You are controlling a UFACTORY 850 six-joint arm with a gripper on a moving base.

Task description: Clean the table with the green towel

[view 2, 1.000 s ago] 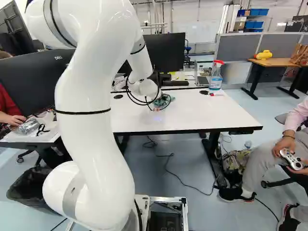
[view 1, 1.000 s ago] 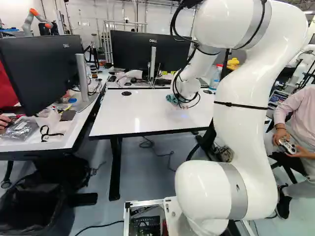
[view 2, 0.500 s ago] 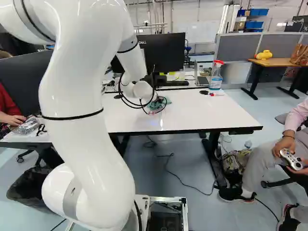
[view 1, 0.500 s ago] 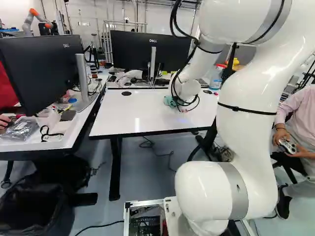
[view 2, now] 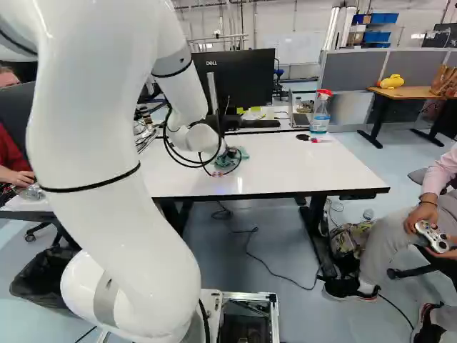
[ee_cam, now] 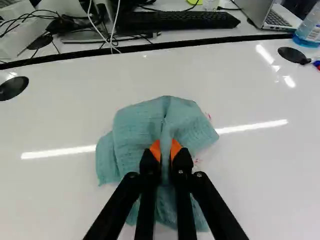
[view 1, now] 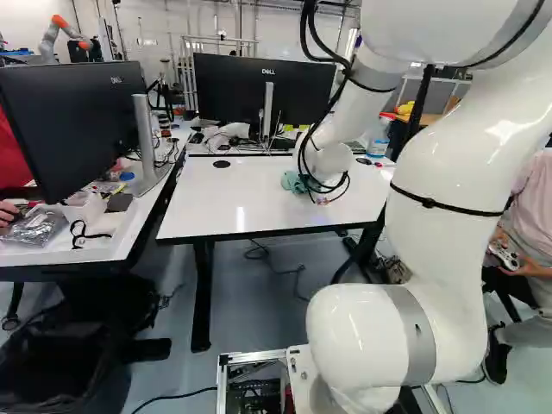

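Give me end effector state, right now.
End effector: closed on the green towel, a fold pinched between its orange pads.

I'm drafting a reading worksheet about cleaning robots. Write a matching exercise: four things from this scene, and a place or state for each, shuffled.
Things
1. Green towel
2. Keyboard
3. Spray bottle
4. Black bin

Places and states
A. On the floor
B. Topped with a red nozzle
C. Pinched in the hand, against the white table
D. On the desk beyond the table

Pairs: 1-C, 2-D, 3-B, 4-A
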